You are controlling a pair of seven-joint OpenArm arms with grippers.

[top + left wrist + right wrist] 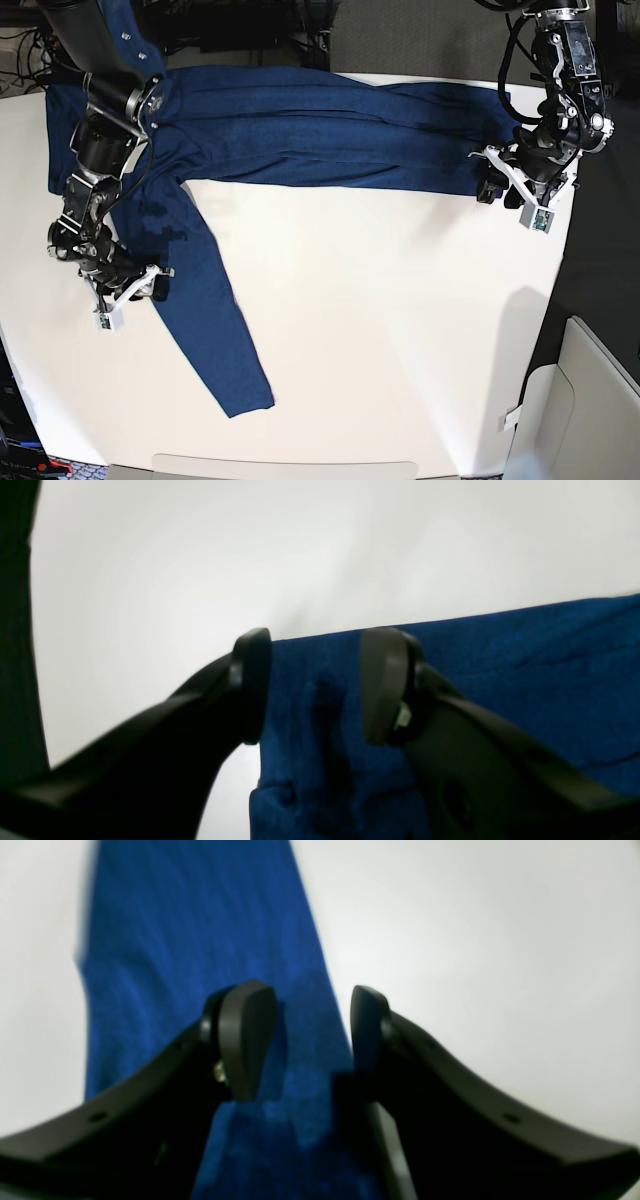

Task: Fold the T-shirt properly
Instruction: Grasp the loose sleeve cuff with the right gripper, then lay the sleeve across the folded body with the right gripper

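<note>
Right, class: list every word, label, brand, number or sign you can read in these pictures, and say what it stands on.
None can be read.
The T-shirt is plain, with no print.
The table bears no markings.
Nothing is written on either gripper in the wrist views.

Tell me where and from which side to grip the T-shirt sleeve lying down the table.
Pinch the T-shirt sleeve's outer edge, likely where the right end effector hovers open. Come from the table's bare side: the flat strip offers only edges.
</note>
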